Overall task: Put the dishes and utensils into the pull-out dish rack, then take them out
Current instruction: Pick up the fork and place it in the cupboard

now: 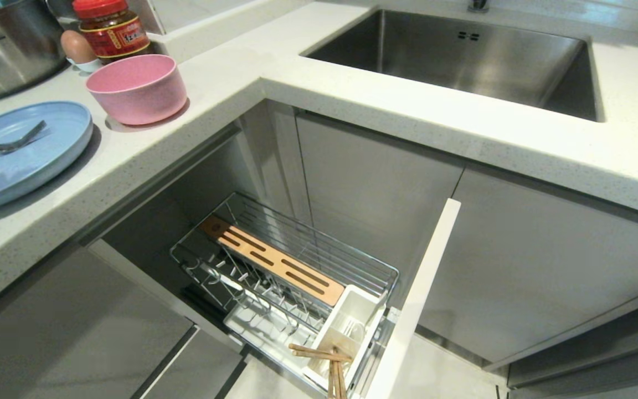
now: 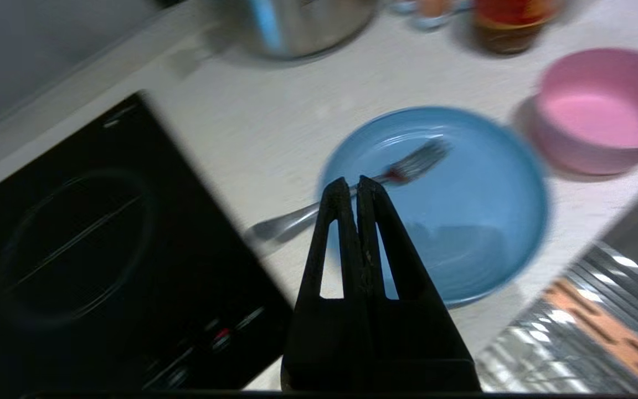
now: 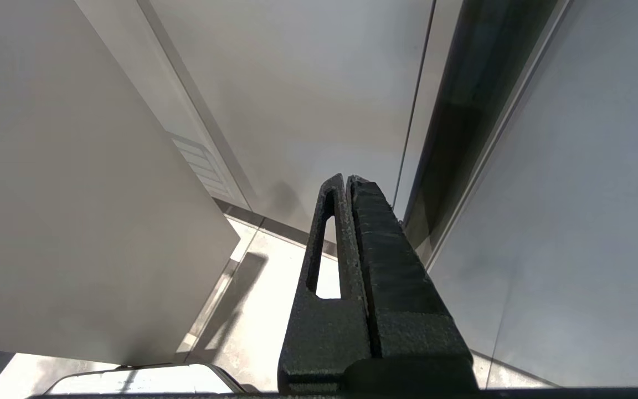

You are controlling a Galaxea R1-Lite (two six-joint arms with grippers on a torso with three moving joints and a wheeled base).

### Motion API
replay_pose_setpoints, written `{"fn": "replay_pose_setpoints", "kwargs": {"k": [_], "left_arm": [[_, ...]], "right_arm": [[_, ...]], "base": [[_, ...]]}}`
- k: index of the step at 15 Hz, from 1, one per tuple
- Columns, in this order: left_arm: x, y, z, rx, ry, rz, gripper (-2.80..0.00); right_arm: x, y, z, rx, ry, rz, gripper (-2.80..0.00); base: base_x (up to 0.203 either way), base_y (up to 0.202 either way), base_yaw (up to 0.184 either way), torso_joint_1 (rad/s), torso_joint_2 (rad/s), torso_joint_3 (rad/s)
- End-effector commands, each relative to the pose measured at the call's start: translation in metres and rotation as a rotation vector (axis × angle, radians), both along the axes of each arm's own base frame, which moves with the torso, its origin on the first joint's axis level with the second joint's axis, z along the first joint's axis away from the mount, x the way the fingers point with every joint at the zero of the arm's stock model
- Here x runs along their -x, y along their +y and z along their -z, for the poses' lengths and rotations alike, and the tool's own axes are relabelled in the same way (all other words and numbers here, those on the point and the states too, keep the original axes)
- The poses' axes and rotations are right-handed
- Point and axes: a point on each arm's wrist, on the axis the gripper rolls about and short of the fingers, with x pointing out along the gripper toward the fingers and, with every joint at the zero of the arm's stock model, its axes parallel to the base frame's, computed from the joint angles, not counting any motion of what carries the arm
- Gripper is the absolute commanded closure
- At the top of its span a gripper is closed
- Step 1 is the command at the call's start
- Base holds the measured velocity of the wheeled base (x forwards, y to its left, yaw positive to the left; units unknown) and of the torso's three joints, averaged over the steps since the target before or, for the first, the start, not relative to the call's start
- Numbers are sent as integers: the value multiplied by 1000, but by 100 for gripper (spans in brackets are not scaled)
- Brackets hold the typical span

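The pull-out chrome wire dish rack [image 1: 286, 266] sits open below the white speckled countertop [image 1: 230, 83], with light wooden chopsticks [image 1: 330, 360] in its white cup. The left gripper [image 2: 353, 185], clenched and empty, hangs over the slim silver fork [image 2: 407, 163] on the round light-blue plate [image 2: 463, 221], beside the pink bowl [image 2: 601, 111]. The right gripper [image 3: 345, 180] is clenched by grey cabinet doors.

counter [image 1: 352, 94]: steel sink [image 1: 463, 61] | steel pot [image 1: 3, 50], red-lidded jar [image 1: 111, 30], probably an egg [image 1: 77, 47] | black cooktop [image 2: 92, 249]
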Motion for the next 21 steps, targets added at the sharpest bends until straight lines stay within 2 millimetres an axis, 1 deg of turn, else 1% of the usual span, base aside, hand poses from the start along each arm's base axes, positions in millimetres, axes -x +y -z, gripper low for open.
{"fn": "replay_pose_setpoints", "kwargs": {"k": [1, 3, 5, 7, 12, 14, 17, 19, 21], "left_arm": [[9, -1, 2, 0, 3, -127, 0], [3, 2, 3, 13, 28, -179, 0], [-17, 17, 6, 50, 81, -174, 0], [-41, 37, 11, 90, 152, -110, 0], [-63, 60, 18, 165, 296, 154, 0], [-73, 71, 21, 122, 352, 234, 0], [-91, 91, 28, 80, 411, 290, 0], [-102, 103, 34, 95, 429, 303, 0], [-109, 110, 38, 114, 444, 312, 0]], "right_arm": [[0, 0, 0, 0, -5, 0, 0], [0, 0, 0, 0, -5, 0, 0], [0, 0, 0, 0, -5, 0, 0], [0, 0, 0, 0, -5, 0, 0], [0, 0, 0, 0, -4, 0, 0], [0, 0, 0, 0, -5, 0, 0], [0, 0, 0, 0, -5, 0, 0], [0, 0, 0, 0, -5, 0, 0], [0, 0, 0, 0, -5, 0, 0]], "base": [[0, 0, 0, 0, 0, 0], [0, 0, 0, 0, 0, 0], [0, 0, 0, 0, 0, 0], [0, 0, 0, 0, 0, 0], [0, 0, 0, 0, 0, 0], [0, 0, 0, 0, 0, 0], [0, 0, 0, 0, 0, 0], [0, 0, 0, 0, 0, 0], [0, 0, 0, 0, 0, 0]]}}
